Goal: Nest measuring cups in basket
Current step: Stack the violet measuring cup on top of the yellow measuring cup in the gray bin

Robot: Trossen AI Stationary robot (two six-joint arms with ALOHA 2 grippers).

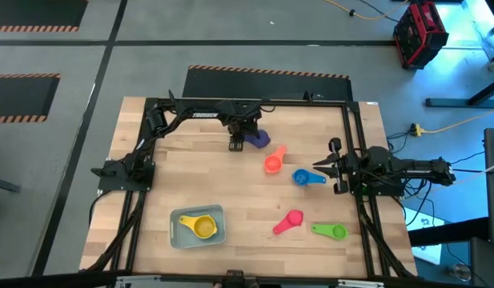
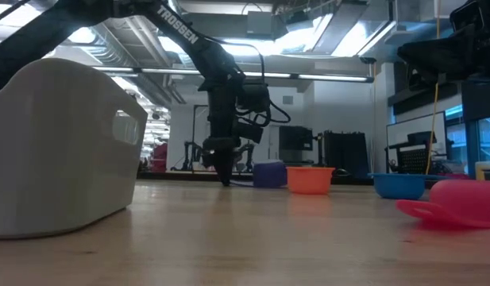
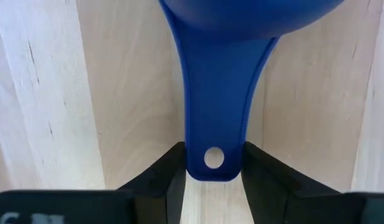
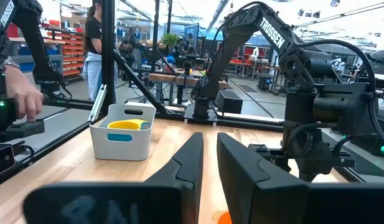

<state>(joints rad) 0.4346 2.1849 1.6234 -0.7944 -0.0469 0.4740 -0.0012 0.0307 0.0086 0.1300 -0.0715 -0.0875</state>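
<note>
1. Purple plastic measuring cup (image 1: 260, 138) at far side of wooden bench (image 1: 230, 184), upside down; flat handle lying along bench and pointing at left tool (image 1: 237, 144), bowl on the side away from it.
2. Left tool (image 3: 213, 180) low at bench, fingers on either side of handle end w/ hang hole, right at its edges; firm clench or not: cannot tell. No lift seen.
3. Left wrist view alone gives hole and finger (image 3: 160, 180) placement; high view gives only cup beside tool. Low view: purple cup (image 2: 269, 174) just right of tool tip (image 2: 225, 176), handle a thin strip between them.
4. Yellow plastic cup (image 1: 203, 227) inside pale grey-green rectangular basket (image 1: 179, 236), near-left of bench; also visible in right wrist view (image 4: 128, 124), basket wall (image 4: 120, 142) below it.
5. Loose on bench: orange cup (image 1: 273, 163), blue cup (image 1: 304, 178), pink cup (image 1: 289, 222), green cup (image 1: 332, 231). Orange nearest the purple, apart from it.
6. Right tool (image 1: 317, 166) waiting at right edge, near blue cup, fingers (image 4: 188, 165) nearly together, narrow gap, gripping nothing.
7. Low view: basket (image 2: 62, 151) fills left foreground, pink cup (image 2: 459, 202) right foreground.
8. Person's hand (image 4: 27, 99) beyond bench frame in right wrist view.
</note>
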